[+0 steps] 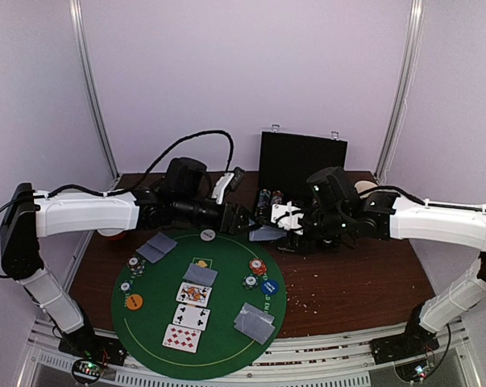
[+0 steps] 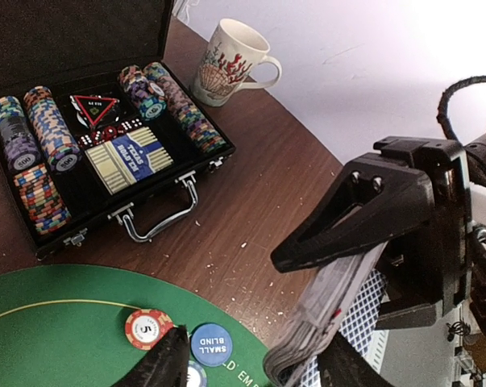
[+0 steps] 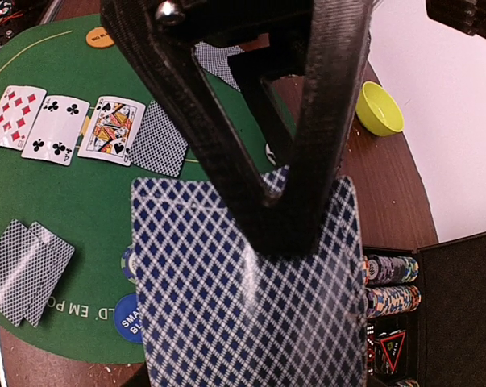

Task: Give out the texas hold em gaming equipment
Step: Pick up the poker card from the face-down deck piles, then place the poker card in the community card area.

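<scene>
On the green mat (image 1: 146,330), nearest the arm bases, a row of 4 cards runs away from the bases. The diamonds card (image 1: 182,339), the 4 of clubs (image 1: 192,317) and a court card (image 1: 194,294) are the 3 face up, and 1 face-down card (image 1: 200,274) ends the row. Each lies with its long axis across the row, roughly left to right.

There are 2 face-down pairs besides. The right pair (image 1: 254,322) overlaps near the right rim, and the left pair (image 1: 156,247) lies farther off.

The buttons number 3: 1 orange button (image 1: 134,301) on the left, 1 blue button (image 1: 268,286) on the right and 1 white button (image 1: 207,235) at the far rim. Just beside the blue one sit 2 chips, a red chip (image 1: 258,266) and a dark chip (image 1: 250,281). The left chips (image 1: 136,262) are too small to count.

Above the far rim the right gripper (image 1: 284,228) is clamped on the deck (image 3: 243,306). The deck's patterned back faces that wrist camera, and its long axis tilts with the low end towards the mat. The left gripper (image 1: 241,219) has its fingers (image 2: 164,363) on either side of that low end; I cannot tell whether they pinch it.

Farthest off, the open black case (image 2: 65,40) on the table (image 1: 347,282) shows 5 rows of case chips (image 2: 49,129), with 1 mug (image 2: 226,60) near it.
</scene>
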